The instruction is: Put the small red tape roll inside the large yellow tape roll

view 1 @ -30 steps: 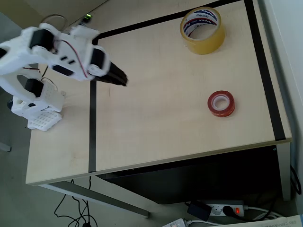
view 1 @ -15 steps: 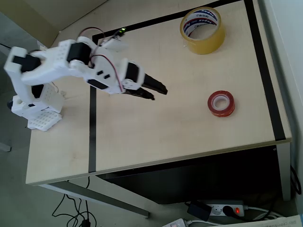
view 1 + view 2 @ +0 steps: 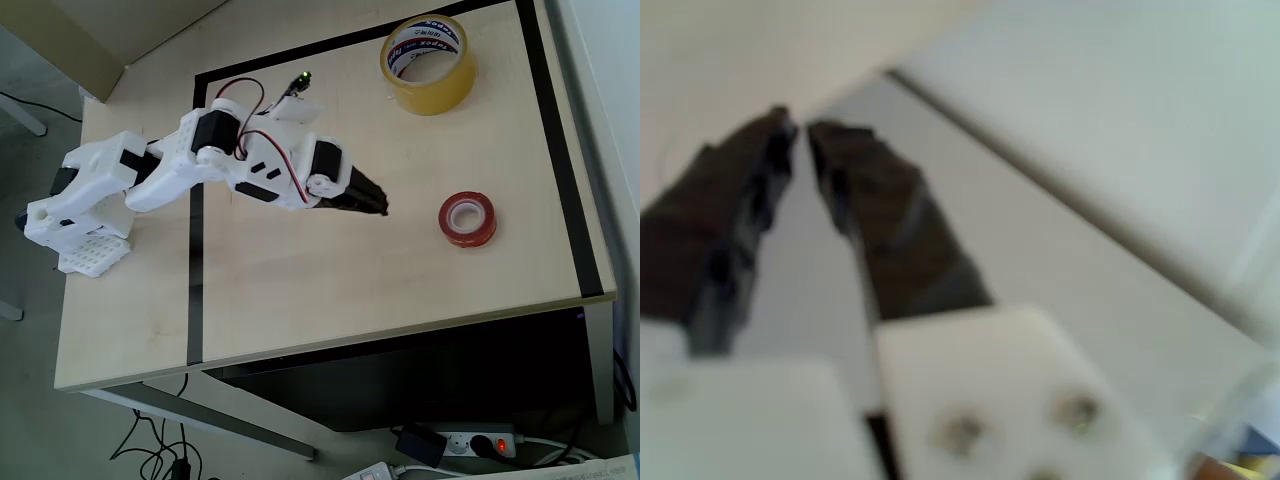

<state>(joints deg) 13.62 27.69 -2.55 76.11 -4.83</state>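
1. pincer [image 3: 380,203]: black fingers nearly together, only a thin gap at the tips in the wrist view [image 3: 798,128]; nothing between them. wrist picture is blurred.
2. arm [image 3: 200,165]: white, stretched from its base at the worktop's left edge out toward the middle of the worktop, in the overhead view. pincer tip points toward the right edge.
3. small red tape roll [image 3: 467,220]: lies flat on the worktop [image 3: 330,290], near the right edge, roughly midway between far and near edges. white core faces up. it sits just inside the black line [image 3: 560,150] that runs along the right edge.
4. gap: pincer tip and red roll are apart, bare worktop between them, roll just beyond the tip toward the right edge. no contact.
5. large yellow tape roll [image 3: 428,64]: lies flat near the far right corner of the worktop, hole up, white core with red and blue print visible. its hole has nothing in it. well apart from the red roll and from the pincer.
6. black line also runs along the far edge and down the left side, passing under the arm.
7. below the near edge: power strip [image 3: 480,441] with a lit red switch, cables on the floor.
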